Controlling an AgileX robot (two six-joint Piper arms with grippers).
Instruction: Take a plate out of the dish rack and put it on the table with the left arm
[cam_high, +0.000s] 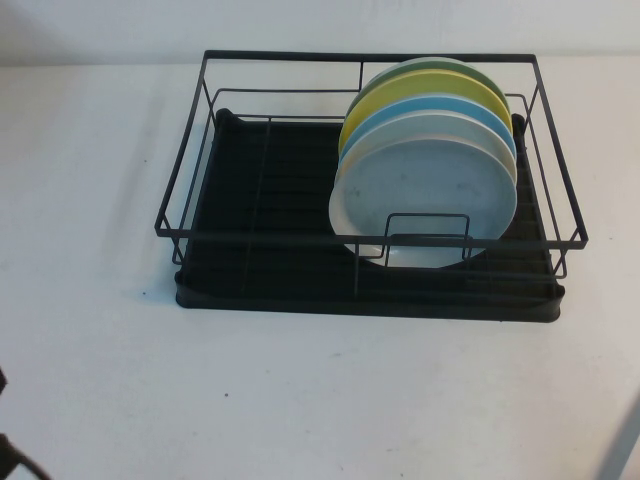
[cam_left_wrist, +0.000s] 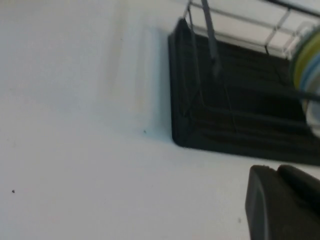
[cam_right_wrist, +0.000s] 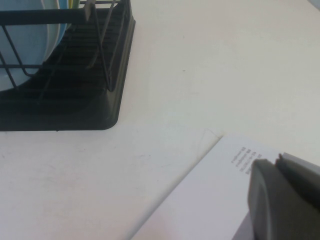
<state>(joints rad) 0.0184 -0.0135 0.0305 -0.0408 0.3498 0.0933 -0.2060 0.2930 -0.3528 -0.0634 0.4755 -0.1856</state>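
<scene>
The dish rack (cam_high: 370, 180) stands in the middle of the white table (cam_high: 100, 380). Several plates stand on edge in its right half. The pale grey plate (cam_high: 430, 195) is the frontmost, with a whiter plate, a light blue, a yellow and a green one behind it. My left gripper (cam_left_wrist: 274, 170) is raised over the bare table near the rack's front left corner (cam_left_wrist: 182, 135), its fingers together and empty. Only a bit of the left arm (cam_high: 10, 455) shows in the high view. My right gripper (cam_right_wrist: 276, 159) is shut and empty near the rack's front right corner (cam_right_wrist: 107, 117).
A white printed sheet (cam_right_wrist: 210, 200) lies on the table under the right gripper. The rack's left half (cam_high: 260, 180) holds no plates. The plates' edges show in the left wrist view (cam_left_wrist: 310, 60); the pale plate shows behind the wires in the right wrist view (cam_right_wrist: 25, 50).
</scene>
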